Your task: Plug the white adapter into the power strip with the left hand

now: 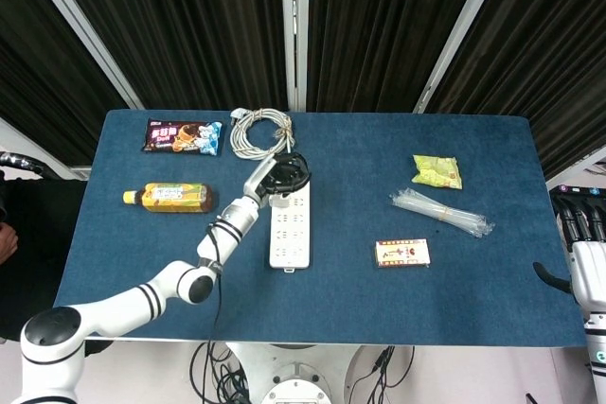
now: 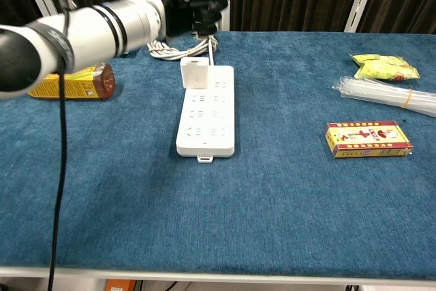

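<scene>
The white power strip (image 1: pixel 290 234) (image 2: pixel 206 117) lies lengthwise in the middle of the blue table. The white adapter (image 2: pixel 194 73) stands upright on the strip's far end, seated over the sockets there; in the head view my left hand partly hides it. That black left hand (image 1: pixel 287 175) (image 2: pixel 194 1) hangs above and just behind the adapter, clear of it, fingers curled in and holding nothing. My right hand (image 1: pixel 585 253) rests off the table's right edge, fingers apart and empty.
A coiled white cable (image 1: pixel 260 131) (image 2: pixel 180 49) lies just behind the strip. A drink bottle (image 1: pixel 169 198) (image 2: pixel 71 83) and a snack pack (image 1: pixel 182 135) lie left. On the right are a green packet (image 1: pixel 436 171), a clear plastic bundle (image 1: pixel 442 212) and a red-yellow box (image 1: pixel 402 253) (image 2: pixel 368 139).
</scene>
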Available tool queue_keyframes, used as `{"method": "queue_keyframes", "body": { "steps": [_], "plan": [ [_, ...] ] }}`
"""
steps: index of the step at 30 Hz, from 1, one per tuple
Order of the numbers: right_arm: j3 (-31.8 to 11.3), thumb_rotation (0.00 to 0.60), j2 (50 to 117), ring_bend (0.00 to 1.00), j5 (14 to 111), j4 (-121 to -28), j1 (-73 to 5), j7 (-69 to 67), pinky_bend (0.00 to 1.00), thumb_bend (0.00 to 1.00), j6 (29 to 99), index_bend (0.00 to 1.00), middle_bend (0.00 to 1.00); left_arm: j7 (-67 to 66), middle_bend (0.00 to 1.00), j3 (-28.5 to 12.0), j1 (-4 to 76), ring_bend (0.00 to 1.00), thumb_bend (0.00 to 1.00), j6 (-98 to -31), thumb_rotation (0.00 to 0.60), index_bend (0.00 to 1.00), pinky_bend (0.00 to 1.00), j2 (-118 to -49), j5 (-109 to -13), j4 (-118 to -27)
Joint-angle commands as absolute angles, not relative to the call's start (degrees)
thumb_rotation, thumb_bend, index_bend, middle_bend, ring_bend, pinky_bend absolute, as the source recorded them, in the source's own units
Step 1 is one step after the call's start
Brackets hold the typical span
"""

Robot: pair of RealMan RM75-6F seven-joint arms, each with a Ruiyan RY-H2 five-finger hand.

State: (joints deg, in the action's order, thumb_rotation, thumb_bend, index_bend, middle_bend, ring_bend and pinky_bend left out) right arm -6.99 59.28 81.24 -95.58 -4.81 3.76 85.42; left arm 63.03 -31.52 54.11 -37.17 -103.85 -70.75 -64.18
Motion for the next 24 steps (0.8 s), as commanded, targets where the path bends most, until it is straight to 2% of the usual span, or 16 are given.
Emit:
{"method": "queue_keyframes", "body": {
  "steps": [1,5,8,10,13,15,20,24],
  "plan": [
    [-6.9,0.600,59.2,0.00,81.4,-95.4,-4.8,3.5,0.00,0.07,85.4,0.00,0.10,61.4,0.71,-30.8,52.2,0.69,0.57,-40.6,0.600,0.64,0.76,-99.6,-73.8,-68.0],
    [-6.8,0.600,59.1,0.00,81.7,-95.0,-4.7,2.7,0.00,0.07,85.4,0.00,0.10,55.2,0.58,-27.2,49.1,0.53,0.51,-46.2,0.600,0.50,0.58,-94.4,-78.7,-70.2],
    [-6.8,0.600,59.1,0.00,81.7,-94.5,-4.7,1.9,0.00,0.07,85.2,0.00,0.10,42.1,0.48,-24.2,46.2,0.40,0.34,-52.9,0.600,0.40,0.42,-92.1,-81.1,-68.7],
    [-6.8,0.600,59.2,0.00,81.9,-94.0,-4.8,1.1,0.00,0.07,85.1,0.00,0.10,30.2,0.43,-22.4,43.9,0.35,0.24,-58.1,0.600,0.36,0.35,-90.7,-81.9,-67.6],
    [-6.7,0.600,59.4,0.00,82.1,-93.0,-4.9,-0.2,0.00,0.07,84.9,0.00,0.09,16.1,0.36,-20.9,39.7,0.27,0.15,-65.4,0.600,0.31,0.24,-88.6,-81.5,-67.9],
    [-6.7,0.600,59.7,0.00,82.3,-92.3,-5.0,-1.2,0.00,0.07,84.7,0.00,0.09,10.7,0.32,-19.8,36.5,0.23,0.13,-68.8,0.600,0.29,0.18,-86.3,-80.6,-69.5],
    [-6.6,0.600,60.2,0.00,82.9,-90.6,-5.2,-3.4,0.00,0.03,84.6,0.00,0.06,-1.2,0.18,-16.2,29.2,0.09,0.09,-71.9,0.600,0.19,0.02,-77.7,-77.6,-76.2],
    [-6.5,0.600,60.6,0.00,83.7,-89.4,-5.2,-4.7,0.00,0.03,84.9,0.00,0.06,-6.9,0.17,-13.3,23.0,0.07,0.09,-76.0,0.600,0.18,0.00,-71.5,-75.8,-84.1]
  ]
}}
